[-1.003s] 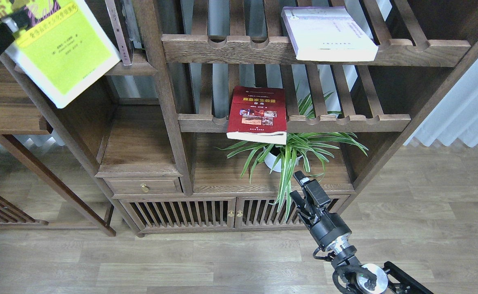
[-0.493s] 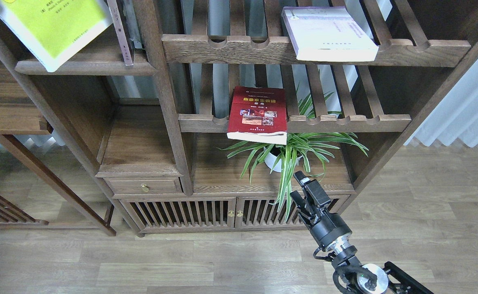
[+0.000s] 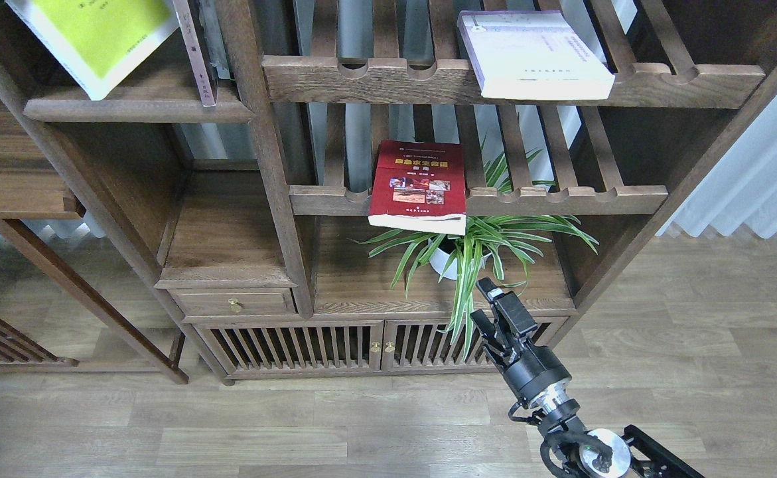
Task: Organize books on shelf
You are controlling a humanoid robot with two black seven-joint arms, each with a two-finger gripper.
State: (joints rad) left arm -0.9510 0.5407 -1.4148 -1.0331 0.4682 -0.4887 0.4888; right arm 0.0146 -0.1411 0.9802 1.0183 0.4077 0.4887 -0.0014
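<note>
the yellow-green book (image 3: 99,40) sits higher and further back over the solid shelf (image 3: 139,109) than before, left gripper gone from view.

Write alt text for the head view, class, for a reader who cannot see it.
A dark wooden bookcase holds several books, among them a yellow-green book tilted over the solid upper-left shelf, a white book on the top slatted shelf and a red book on the one below. The right gripper hangs near a potted plant.
</note>
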